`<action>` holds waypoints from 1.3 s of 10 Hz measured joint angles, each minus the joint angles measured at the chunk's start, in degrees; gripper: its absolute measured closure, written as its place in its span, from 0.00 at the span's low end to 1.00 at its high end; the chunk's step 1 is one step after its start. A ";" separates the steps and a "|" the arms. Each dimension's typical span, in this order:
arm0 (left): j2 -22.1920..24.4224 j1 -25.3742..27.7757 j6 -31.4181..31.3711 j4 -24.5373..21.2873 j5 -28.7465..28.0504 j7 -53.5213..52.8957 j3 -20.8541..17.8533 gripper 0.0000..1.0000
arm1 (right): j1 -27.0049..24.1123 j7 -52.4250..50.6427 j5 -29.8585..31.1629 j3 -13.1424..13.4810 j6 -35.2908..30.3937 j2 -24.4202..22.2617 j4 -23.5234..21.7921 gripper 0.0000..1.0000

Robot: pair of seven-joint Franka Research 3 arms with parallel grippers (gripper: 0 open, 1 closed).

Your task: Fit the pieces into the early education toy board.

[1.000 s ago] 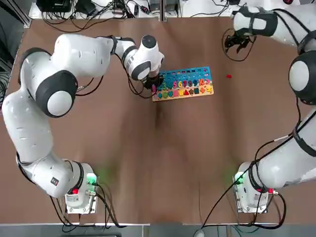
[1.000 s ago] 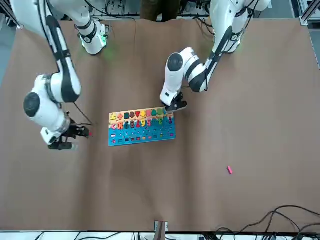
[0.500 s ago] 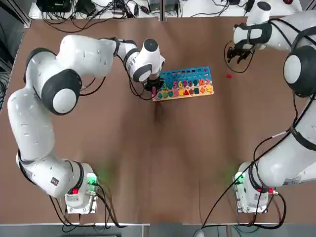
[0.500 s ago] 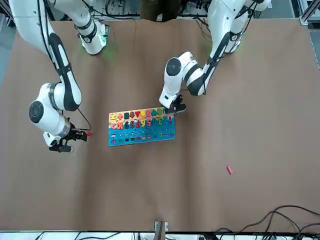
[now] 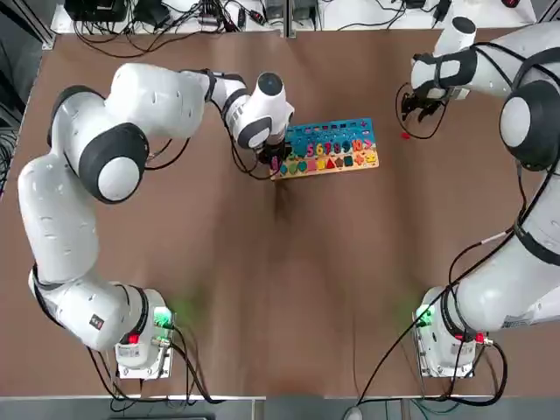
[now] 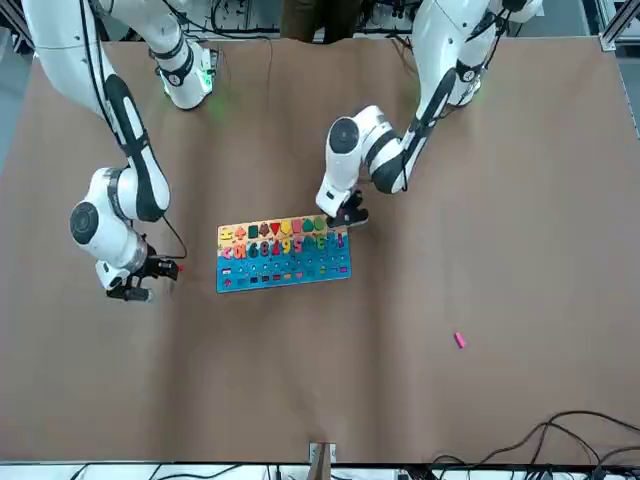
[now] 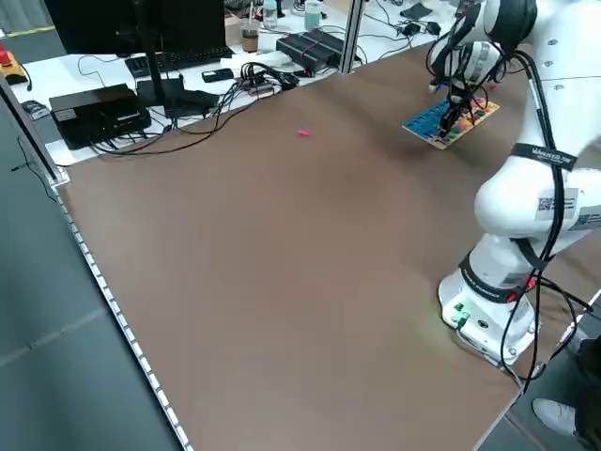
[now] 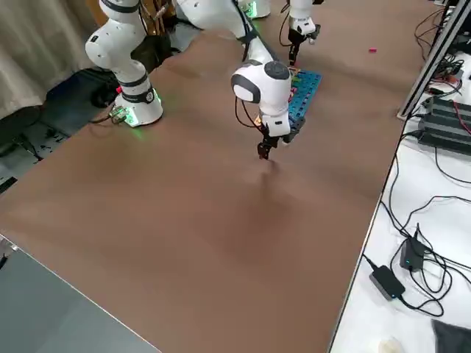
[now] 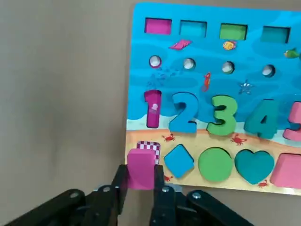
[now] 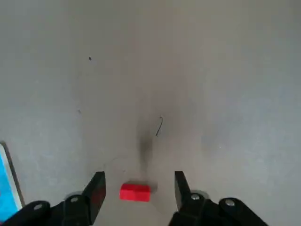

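Board (image 9: 211,94) blue over pale wood; left fingers (image 9: 117,186) clamping pink piece (image 9: 140,168), right fingers (image 10: 96,190) apart astride red piece (image 10: 134,192).

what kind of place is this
Most likely a robotics lab. Two white robot arms are bolted to a big brown table, working on a toy board, and the benches at its edges hold cables, a monitor and black electronics boxes.
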State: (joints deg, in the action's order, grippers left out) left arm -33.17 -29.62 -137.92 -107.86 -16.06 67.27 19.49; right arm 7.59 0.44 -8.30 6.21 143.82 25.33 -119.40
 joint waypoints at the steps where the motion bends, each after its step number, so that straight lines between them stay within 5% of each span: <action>1: -0.27 -0.24 0.00 0.07 -0.30 0.00 -0.03 0.74 | 0.02 0.00 -0.73 -0.18 0.78 0.18 -0.92 0.33; 13: -2.65 -0.37 0.00 1.40 -1.54 0.00 -0.16 0.74 | 0.42 0.02 -3.07 -0.82 4.46 2.03 -3.44 0.42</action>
State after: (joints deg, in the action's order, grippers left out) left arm -35.82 -29.99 -137.92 -106.46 -17.60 67.27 19.34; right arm 8.02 0.46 -11.38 5.39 148.28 27.37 -122.84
